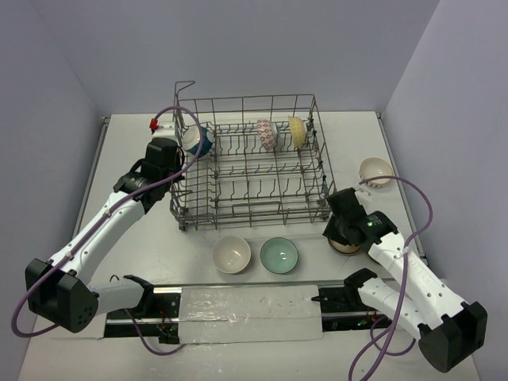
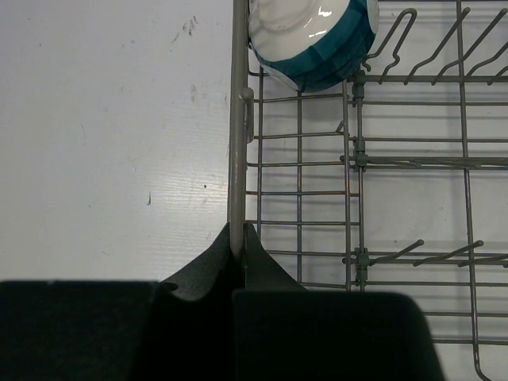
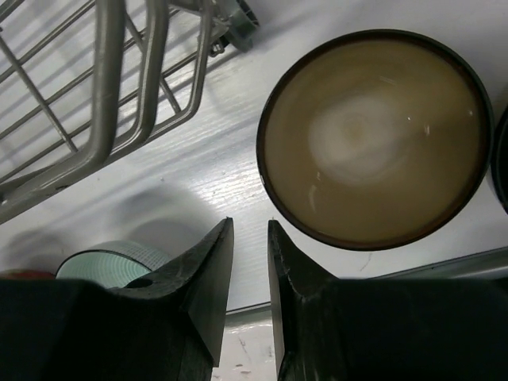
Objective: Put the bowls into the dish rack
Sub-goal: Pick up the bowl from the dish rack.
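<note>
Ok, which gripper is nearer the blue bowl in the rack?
Left. The left gripper pinches the dish rack rim just short of the blue bowl; the right gripper hovers by the tan bowl outside the rack's near right corner.

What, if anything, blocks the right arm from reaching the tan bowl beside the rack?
Probably nothing. The right gripper hangs just beside the tan bowl, jaws slightly apart and empty, and the dish rack corner sits off to one side, not between them.
</note>
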